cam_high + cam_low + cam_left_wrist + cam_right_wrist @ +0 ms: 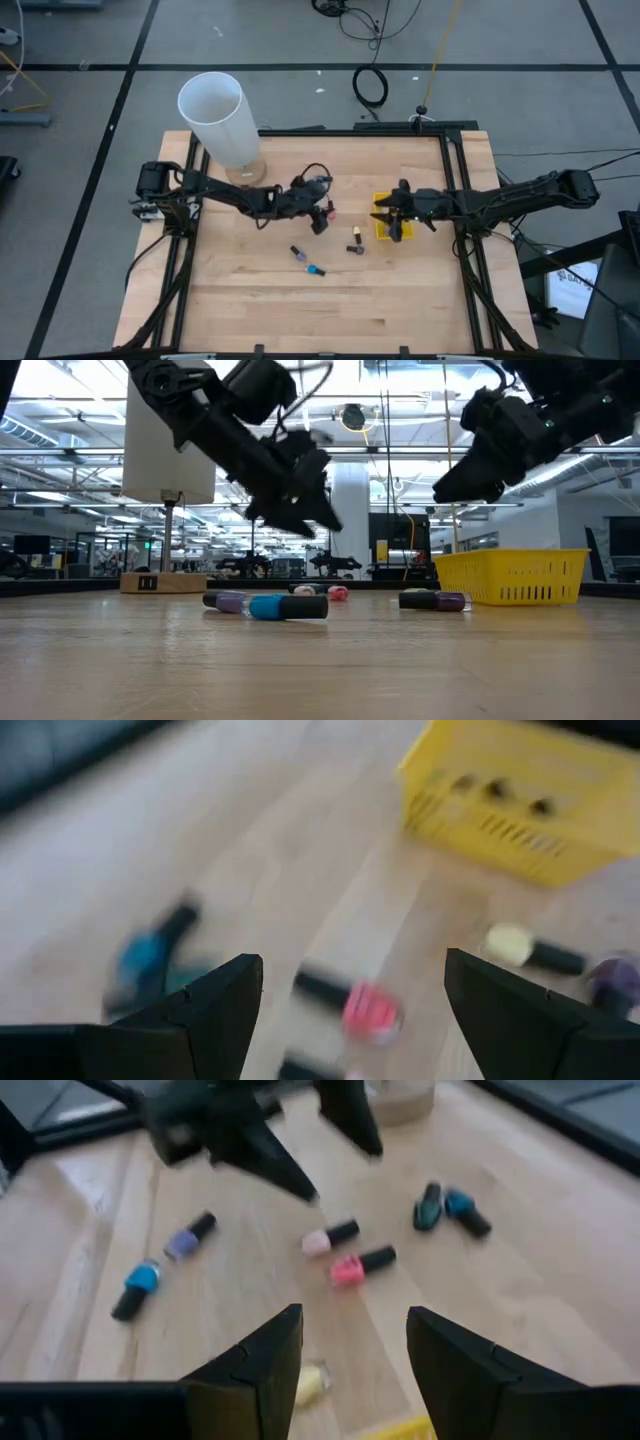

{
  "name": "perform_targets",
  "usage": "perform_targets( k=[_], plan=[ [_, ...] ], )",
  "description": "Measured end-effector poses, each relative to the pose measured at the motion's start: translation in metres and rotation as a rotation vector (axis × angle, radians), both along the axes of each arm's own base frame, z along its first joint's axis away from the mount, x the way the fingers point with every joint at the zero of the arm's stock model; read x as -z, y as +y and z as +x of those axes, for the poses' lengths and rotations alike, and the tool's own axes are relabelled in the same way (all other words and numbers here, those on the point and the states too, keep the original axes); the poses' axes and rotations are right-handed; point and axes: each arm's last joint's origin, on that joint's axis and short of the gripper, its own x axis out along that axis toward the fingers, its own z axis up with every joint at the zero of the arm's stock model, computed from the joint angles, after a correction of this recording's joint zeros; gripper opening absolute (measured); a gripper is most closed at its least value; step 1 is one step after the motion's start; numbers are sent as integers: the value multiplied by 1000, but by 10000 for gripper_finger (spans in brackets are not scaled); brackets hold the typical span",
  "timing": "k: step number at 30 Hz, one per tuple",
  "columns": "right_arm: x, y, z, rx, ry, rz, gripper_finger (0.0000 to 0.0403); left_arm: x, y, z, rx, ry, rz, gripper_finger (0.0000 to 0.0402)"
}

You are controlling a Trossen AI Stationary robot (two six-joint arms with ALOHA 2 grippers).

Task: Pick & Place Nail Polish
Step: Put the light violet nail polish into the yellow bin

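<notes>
From overhead, the left tool (322, 218) hangs at the middle of the tabletop (300, 310), its fingers spread wide and empty, above a pink nail polish bottle (328, 213). The right tool (392, 222) sits over the yellow bin (381, 200) right of centre, jaws apart with nothing between them. Below them in the frame lie a purple bottle (298, 253), a blue bottle (315, 270) and a yellow bottle (355, 236). A big white cylinder (220, 118) stands at the upper left.

The low view shows both tools lifted off the wood and the bottles lying flat on their sides, the blue one (288, 607) nearest.

Both wrist views show a teal and a blue bottle side by side, plus a pale pink bottle (331, 1237) beside the bright pink one (361, 1266).

The left wrist view, blurred, shows dark holes in the bin's side wall.
</notes>
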Motion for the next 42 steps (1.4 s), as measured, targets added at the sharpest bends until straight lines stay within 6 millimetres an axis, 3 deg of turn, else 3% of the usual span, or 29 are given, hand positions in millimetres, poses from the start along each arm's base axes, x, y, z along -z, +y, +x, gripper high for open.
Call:
perform_targets(
  k=[5, 8, 15, 18, 25, 30, 33, 36, 42],
  plan=[
    [-4, 0, 2, -15, -41, -35, 171, 14, 8, -13, -223, 81, -235, 308],
    [-6, 0, 2, -17, -54, -40, 171, 19, 12, -18, -260, 138, -285, 308],
    [-5, 0, 2, -17, -50, -39, 171, 22, 3, -21, 219, 303, -262, 308],
    [-5, 0, 2, -17, -51, -38, 171, 25, -6, -24, 342, 353, -266, 308],
    [-5, 0, 2, -19, -49, -39, 171, 32, -23, -37, 606, 553, -53, 308],
    [-5, 0, 2, -20, -44, -38, 171, 31, -28, -36, 705, 591, 163, 308],
    [-4, 0, 2, -19, -42, -34, 171, 25, -30, -31, 682, 604, 230, 308],
    [-4, 0, 2, -18, -42, -32, 171, 6, -34, -21, 668, 621, 232, 308],
    [-4, 0, 2, -18, -42, -32, 171, -30, -49, -17, 549, 679, 15, 308]
  ],
)
